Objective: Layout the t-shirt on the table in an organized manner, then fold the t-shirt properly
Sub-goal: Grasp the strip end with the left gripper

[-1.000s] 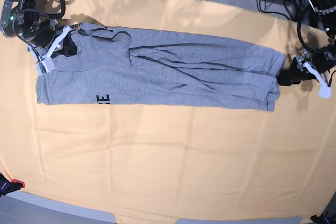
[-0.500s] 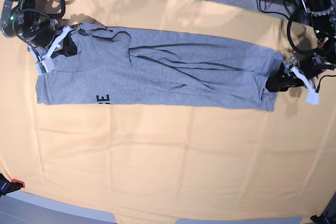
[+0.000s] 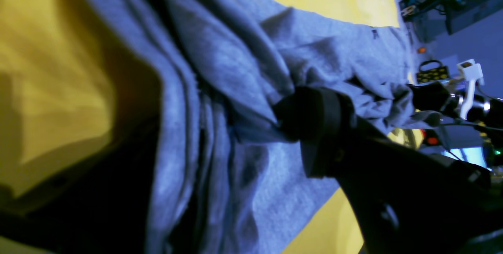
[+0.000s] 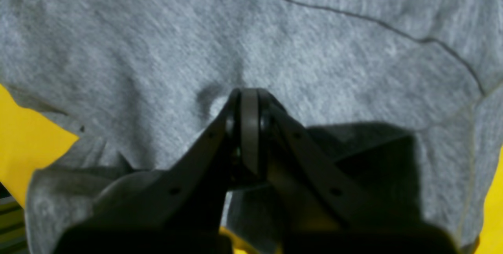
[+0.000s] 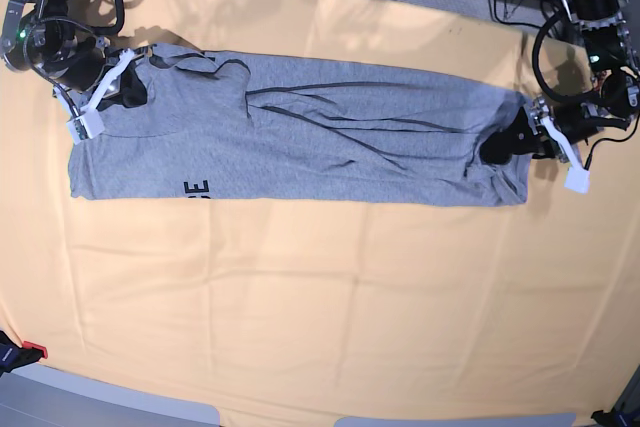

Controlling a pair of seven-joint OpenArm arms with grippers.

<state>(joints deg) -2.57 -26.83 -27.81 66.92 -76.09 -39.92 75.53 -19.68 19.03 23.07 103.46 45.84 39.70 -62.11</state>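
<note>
The table carries the t-shirt, a long grey band across its far half. At the shirt's collar end, the right gripper is raised well above the table, jaws fully closed. The left gripper, jaws spread wide, has pushed in from beside the shirt's opposite end onto the bunched cloth there.
</note>
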